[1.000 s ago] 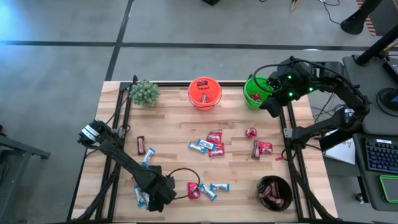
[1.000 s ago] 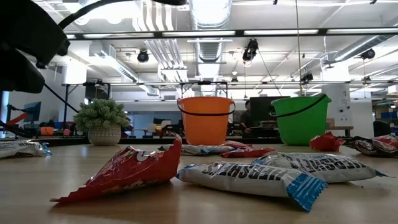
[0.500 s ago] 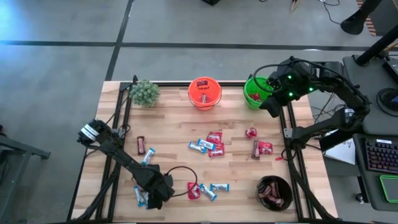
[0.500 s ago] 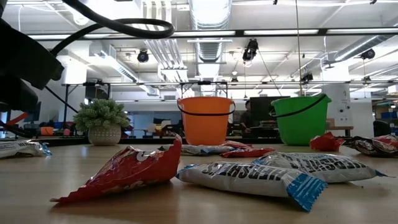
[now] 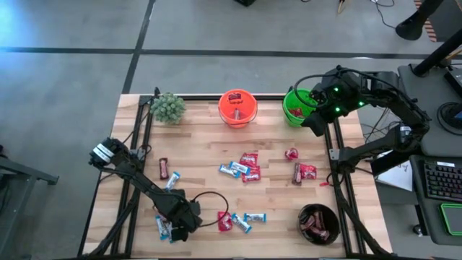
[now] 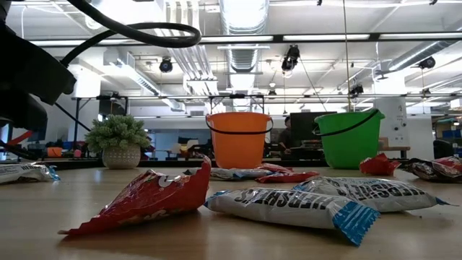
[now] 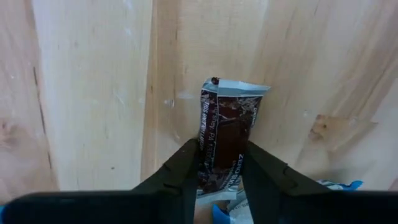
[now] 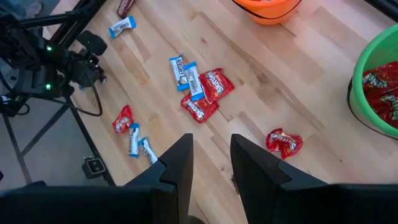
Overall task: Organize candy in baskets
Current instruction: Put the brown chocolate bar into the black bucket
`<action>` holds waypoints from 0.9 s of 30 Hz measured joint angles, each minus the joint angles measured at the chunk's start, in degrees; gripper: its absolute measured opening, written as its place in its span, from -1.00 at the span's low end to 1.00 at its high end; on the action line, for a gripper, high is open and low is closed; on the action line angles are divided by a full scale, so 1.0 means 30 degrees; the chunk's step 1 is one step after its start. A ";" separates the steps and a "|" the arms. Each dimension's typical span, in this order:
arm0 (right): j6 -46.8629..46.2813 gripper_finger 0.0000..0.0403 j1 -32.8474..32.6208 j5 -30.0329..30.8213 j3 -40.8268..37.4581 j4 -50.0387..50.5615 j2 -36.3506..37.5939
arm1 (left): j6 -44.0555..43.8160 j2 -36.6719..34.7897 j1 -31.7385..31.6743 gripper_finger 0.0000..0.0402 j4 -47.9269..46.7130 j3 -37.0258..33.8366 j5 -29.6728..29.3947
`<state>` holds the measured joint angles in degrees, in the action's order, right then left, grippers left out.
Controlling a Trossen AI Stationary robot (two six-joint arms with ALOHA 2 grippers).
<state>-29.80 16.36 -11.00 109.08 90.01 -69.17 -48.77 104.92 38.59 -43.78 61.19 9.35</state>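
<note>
At the near left corner of the table (image 5: 195,152), the left hand (image 7: 219,163) is down on the wood with its fingers pressed against both long sides of a dark brown candy bar (image 7: 225,129), gripping it; blue-and-white packets (image 5: 163,228) lie just beside it. Judging from how little of the bar sits between the fingers, the hold looks shallow: the shiny wrapper could slip out on the lift, or a neighbouring packet could be dragged along. Farther in, a loose cluster of red and blue-and-white candies (image 5: 242,167) lies mid-table, with more red ones (image 5: 303,171) toward the right and a black bowl (image 5: 318,222) of dark candies at the near right corner. At the far edge stand the orange pail (image 5: 237,107) and the green pail (image 5: 297,106), with the right hand (image 8: 210,163) hanging over the green one, fingers parted and holding nothing. From above, the left arm hides its own grip. The low view shows neither hand's fingers, only wrappers and pails.
</note>
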 joint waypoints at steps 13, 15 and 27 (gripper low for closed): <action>0.0146 -0.51 0.0000 0.0007 0.0000 0.0002 -0.0007 | 0.0051 -0.0314 -0.0029 -0.91 0.0686 -0.0036 0.2080; 0.0146 -0.51 0.0000 0.0007 0.0000 0.0002 -0.0007 | -0.0118 -0.0513 -0.0022 -0.98 0.0711 0.0009 0.2300; 0.0433 -0.51 0.0000 0.0010 0.0000 0.0002 -0.0004 | -0.0524 -0.0632 -0.0095 -0.98 0.0308 0.0925 0.1151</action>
<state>-28.50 16.36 -10.97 109.08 90.02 -69.18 -50.34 103.03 38.30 -42.85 63.96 12.80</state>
